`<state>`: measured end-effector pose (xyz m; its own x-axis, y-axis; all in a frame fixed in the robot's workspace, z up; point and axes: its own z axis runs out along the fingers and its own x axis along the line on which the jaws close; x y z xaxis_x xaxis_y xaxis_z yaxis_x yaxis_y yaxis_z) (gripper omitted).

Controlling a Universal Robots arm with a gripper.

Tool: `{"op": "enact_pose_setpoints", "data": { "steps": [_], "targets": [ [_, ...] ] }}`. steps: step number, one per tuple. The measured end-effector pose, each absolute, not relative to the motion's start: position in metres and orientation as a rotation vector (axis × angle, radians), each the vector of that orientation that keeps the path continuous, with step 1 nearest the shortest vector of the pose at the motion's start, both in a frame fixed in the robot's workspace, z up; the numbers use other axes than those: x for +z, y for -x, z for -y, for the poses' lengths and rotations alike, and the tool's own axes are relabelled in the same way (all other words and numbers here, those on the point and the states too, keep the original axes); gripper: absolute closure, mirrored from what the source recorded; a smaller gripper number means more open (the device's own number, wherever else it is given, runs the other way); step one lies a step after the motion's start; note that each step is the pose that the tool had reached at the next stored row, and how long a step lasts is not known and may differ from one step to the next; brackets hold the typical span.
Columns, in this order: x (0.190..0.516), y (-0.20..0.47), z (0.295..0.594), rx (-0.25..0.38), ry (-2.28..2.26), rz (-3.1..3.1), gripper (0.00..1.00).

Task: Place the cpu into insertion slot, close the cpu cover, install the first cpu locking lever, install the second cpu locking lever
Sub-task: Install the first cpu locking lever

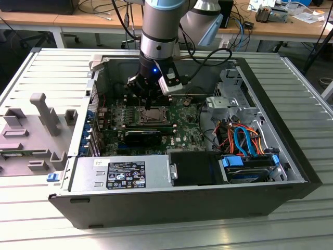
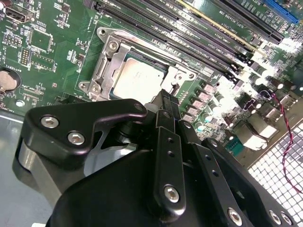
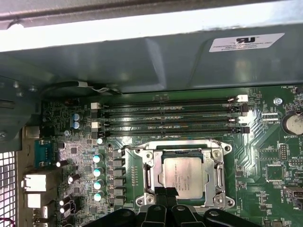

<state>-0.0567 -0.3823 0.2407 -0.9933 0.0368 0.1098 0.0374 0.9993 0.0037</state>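
The cpu is a silver-grey square lying flat in the insertion slot on the green motherboard. The cpu cover, a silver frame with a window, lies down around the chip. My gripper hovers at the socket's edge beside the chip, its black fingertips pressed together with nothing visible between them. In the second wrist view the fingertips end right at the rim of the cpu and the cover. In the exterior view the gripper points straight down onto the socket inside the open computer case.
Long black memory slots run just beyond the socket. A round battery and capacitors stand nearby. The case holds a power supply, a drive cage and coloured cables. A grey fixture sits on the exterior view's left.
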Motion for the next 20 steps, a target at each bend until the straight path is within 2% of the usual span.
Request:
{"op": "enact_pose_setpoints", "data": {
  "steps": [20],
  "targets": [
    [0.2412, 0.0567, 0.3822, -0.008, 0.006, 3.032, 0.89]
  ]
}}
